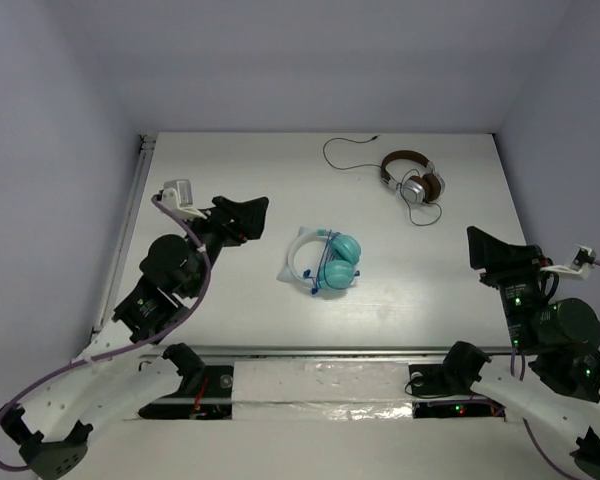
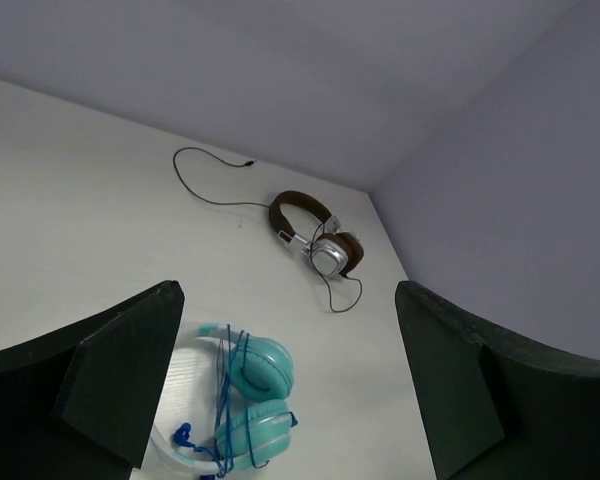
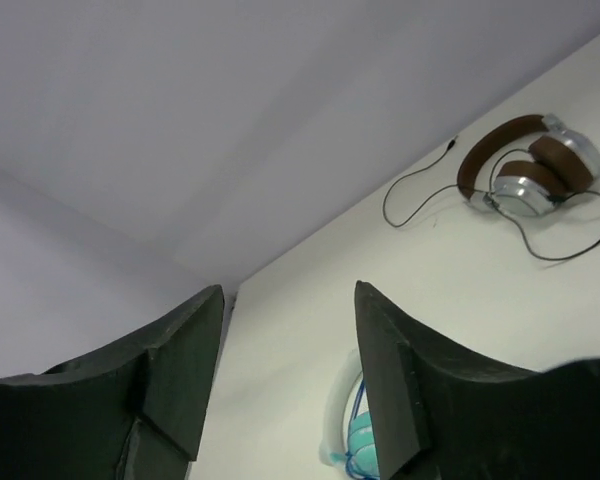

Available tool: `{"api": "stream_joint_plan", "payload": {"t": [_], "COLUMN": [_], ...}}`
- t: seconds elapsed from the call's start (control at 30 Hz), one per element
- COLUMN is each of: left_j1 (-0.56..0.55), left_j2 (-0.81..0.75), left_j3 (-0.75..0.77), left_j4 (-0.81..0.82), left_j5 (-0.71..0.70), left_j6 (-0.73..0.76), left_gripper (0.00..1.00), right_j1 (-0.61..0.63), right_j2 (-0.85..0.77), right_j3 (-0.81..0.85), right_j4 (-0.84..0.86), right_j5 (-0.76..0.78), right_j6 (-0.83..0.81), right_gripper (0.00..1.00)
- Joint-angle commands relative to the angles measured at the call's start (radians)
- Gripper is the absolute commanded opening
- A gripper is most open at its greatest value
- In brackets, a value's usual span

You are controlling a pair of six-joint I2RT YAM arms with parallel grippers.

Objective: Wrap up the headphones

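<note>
The teal headphones (image 1: 330, 262) lie flat mid-table, cups folded together beside the white headband. Their thin blue cable is looped around the cups. In the left wrist view the headphones (image 2: 250, 395) sit low in the frame, just ahead of the fingers. My left gripper (image 1: 244, 214) hovers to their left, open and empty (image 2: 286, 320). My right gripper (image 1: 483, 250) is off to their right, also open with nothing between its fingers (image 3: 290, 300). The right wrist view shows only a sliver of the headphones (image 3: 352, 432) past the right finger.
Smaller brown-and-silver headphones (image 1: 412, 178) with a black cable lie at the back right, also seen in the wrist views (image 2: 318, 235) (image 3: 528, 170). The purple walls close in the table at the back and both sides. A metal rail (image 1: 320, 352) runs along the near edge.
</note>
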Motion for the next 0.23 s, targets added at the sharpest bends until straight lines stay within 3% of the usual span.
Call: {"api": "stream_joint_plan", "payload": {"t": [0.0,0.07,0.13,0.2], "left_j1": [0.000,0.000,0.000,0.000], "left_j2": [-0.034,-0.043,-0.031,-0.022], "left_j3": [-0.011,-0.019,-0.017,0.001], "left_j4": [-0.045,-0.052,-0.068,-0.084], "left_j5": [0.011,0.014,0.026,0.031], "left_j6": [0.033,0.044,0.041,0.030], "left_gripper": [0.86,0.85,0.85,0.89], "right_j1": [-0.003,-0.003,-0.003,-0.003], "right_j2": [-0.013,0.001,0.031,0.058], "right_j3": [0.041,0.045,0.056,0.079], "right_j4": [-0.044,-0.057,-0.078,-0.096], "right_j5": [0.025,0.030,0.034,0.036], "right_j6": [-0.007,0.003,0.009,0.019], "right_gripper": [0.62,0.70,0.99,1.00]}}
